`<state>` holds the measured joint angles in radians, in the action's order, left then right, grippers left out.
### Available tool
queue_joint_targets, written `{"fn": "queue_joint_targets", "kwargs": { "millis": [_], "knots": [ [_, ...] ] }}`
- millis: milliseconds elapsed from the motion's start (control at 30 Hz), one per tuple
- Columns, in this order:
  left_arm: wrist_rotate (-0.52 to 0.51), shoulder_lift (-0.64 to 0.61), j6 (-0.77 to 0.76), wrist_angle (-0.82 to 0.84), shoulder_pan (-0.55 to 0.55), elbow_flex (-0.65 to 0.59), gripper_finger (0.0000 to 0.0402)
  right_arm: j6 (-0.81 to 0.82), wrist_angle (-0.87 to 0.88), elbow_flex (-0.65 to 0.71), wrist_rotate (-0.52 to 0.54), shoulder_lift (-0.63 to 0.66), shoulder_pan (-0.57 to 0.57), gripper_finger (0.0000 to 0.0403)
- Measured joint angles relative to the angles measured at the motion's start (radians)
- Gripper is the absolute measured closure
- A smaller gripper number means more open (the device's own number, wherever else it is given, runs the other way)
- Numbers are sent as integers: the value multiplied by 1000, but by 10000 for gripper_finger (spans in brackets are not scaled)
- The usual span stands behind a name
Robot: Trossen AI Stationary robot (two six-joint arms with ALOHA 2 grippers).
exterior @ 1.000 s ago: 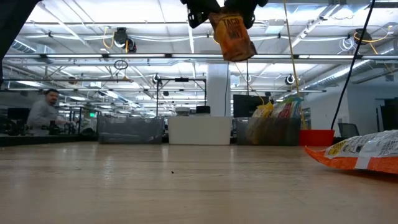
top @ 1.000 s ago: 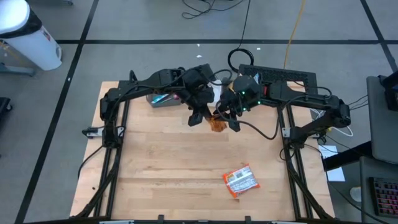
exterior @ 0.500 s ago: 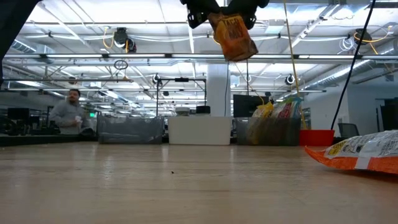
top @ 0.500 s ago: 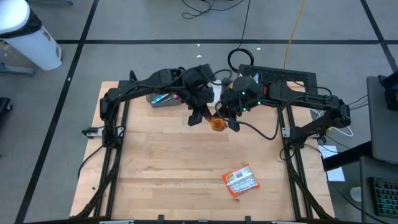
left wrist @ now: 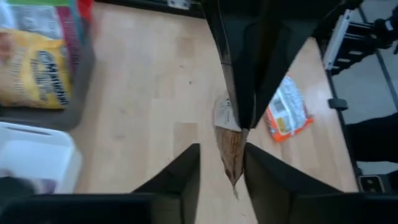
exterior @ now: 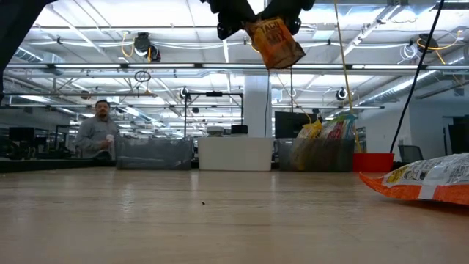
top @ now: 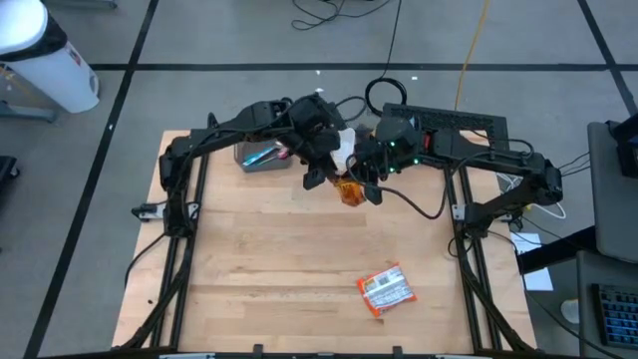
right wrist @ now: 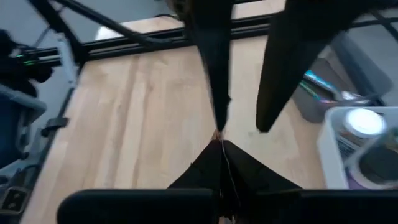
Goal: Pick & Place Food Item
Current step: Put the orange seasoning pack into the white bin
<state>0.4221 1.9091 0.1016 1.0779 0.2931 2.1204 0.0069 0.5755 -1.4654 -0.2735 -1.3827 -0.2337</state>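
Handover geometry is what we read first: both dark arms meet high above the far middle of the light wooden desk point(top: 299, 259), and between them hangs a small orange-brown food packet with dark lettering point(exterior: 272, 40). We see the right tool point(top: 361, 185) with its fingers pressed together on the packet's upper edge; in the right wrist view those fingers point(right wrist: 239, 171) meet at a single line with the packet's thin edge caught between them. We see the left tool point(top: 321, 172) just beside it with its fingers parted; in the left wrist view the two dark fingers point(left wrist: 180, 180) stand apart on either side of the packet's lower tip, and the packet is not touching them. In the low view the packet hangs tilted, well clear of the desk surface. A second orange and white snack bag point(top: 386, 290) lies flat on the near right part of the desk, well apart from both tools. At the far left part of the desk we note a grey tray point(top: 261, 159) holding slim colourful items, with a white container point(left wrist: 34, 155) beside it. Beyond the desk, in the low view, a person in a grey top point(exterior: 99, 136) stands in the room.
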Motion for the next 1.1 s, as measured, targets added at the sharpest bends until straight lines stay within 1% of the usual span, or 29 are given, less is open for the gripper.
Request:
{"fn": "queue_joint_targets", "kwargs": {
  "millis": [100,167,333,400,533,633,767,867,1033,1100],
  "knots": [
    [-7,-20,20,2,27,0,248,5,5,0,38,0,-24,403],
    [-6,-44,42,0,52,0,232,9,4,0,38,0,-47,403],
    [-1,-121,37,-15,141,0,209,20,-5,0,44,-1,-115,403],
    [33,-150,16,-35,172,0,207,44,-56,11,67,-4,-148,403],
    [148,-192,-7,-55,211,0,211,124,-236,93,65,-6,-225,403],
    [199,-207,-13,-50,207,0,218,189,-362,172,71,-6,-275,403],
    [247,-209,-8,-49,167,0,226,252,-521,284,150,-6,-308,403],
    [251,-209,8,-53,131,-5,231,293,-640,358,200,-6,-321,403],
    [266,-213,6,-132,100,-87,233,326,-764,425,292,-19,-323,403],
    [285,-221,-8,-175,101,-137,234,340,-790,429,303,-43,-322,403]
  ]
}}
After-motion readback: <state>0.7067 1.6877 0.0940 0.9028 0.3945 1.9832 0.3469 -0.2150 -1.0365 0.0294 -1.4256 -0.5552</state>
